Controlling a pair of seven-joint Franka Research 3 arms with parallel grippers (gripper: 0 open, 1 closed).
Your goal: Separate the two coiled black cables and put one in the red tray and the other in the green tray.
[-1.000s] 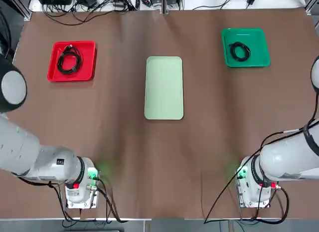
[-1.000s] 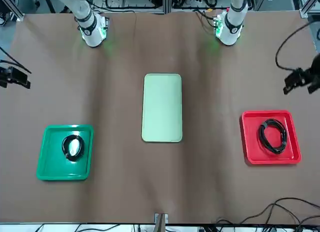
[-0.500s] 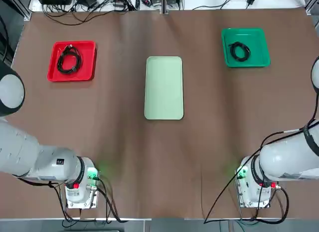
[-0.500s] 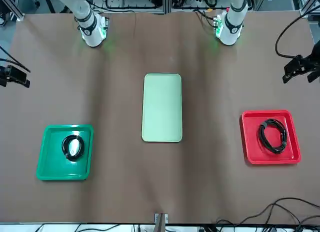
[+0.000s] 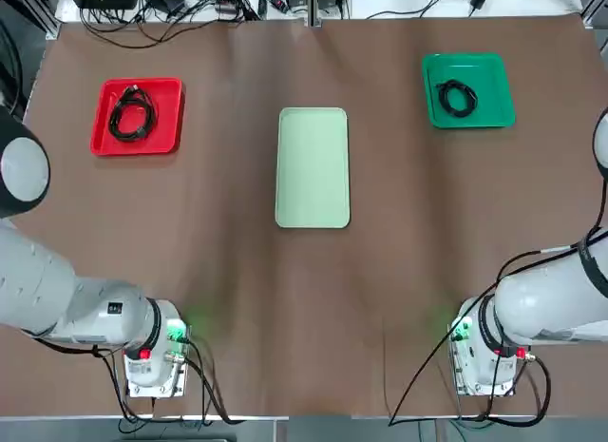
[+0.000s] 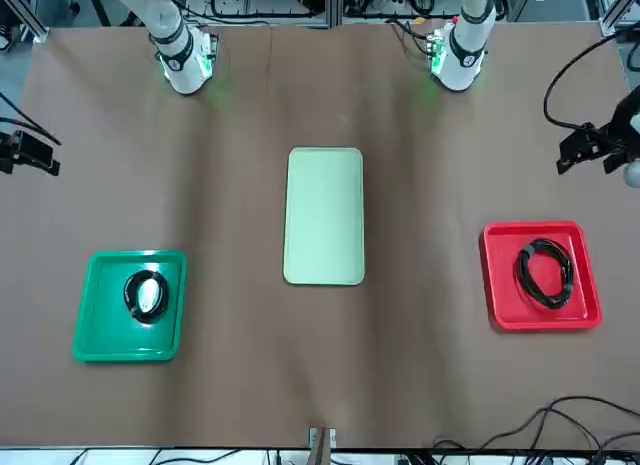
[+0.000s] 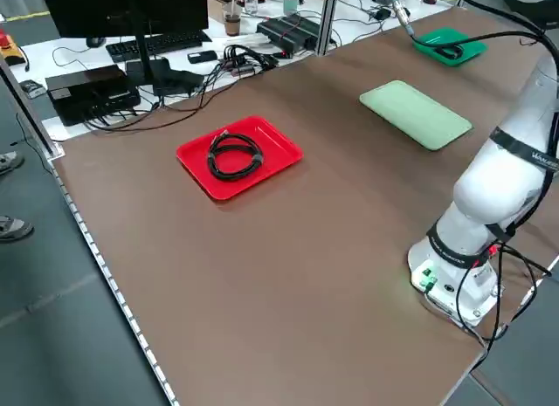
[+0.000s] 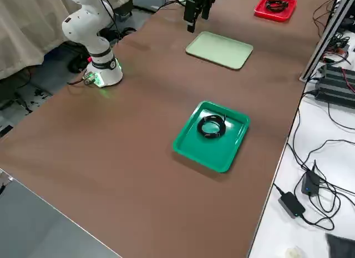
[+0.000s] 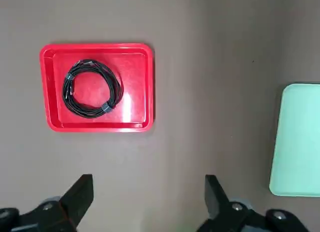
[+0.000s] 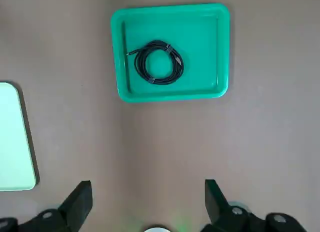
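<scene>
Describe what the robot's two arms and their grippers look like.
Both arms are glossy white with rounded links, round bases lit green, and black cables trailing off. The left gripper and right gripper each have two black, wedge-shaped fingers.

I see a matt brown cloth-like cover on the table (image 5: 237,290), faintly creased. The red tray (image 5: 104,138) and green tray (image 5: 494,114) look like smooth, slightly glossy plastic; the pale mint tray (image 5: 313,166) looks duller. Both black cables (image 9: 91,88) (image 10: 159,62) look like smooth, rubbery cord.
</scene>
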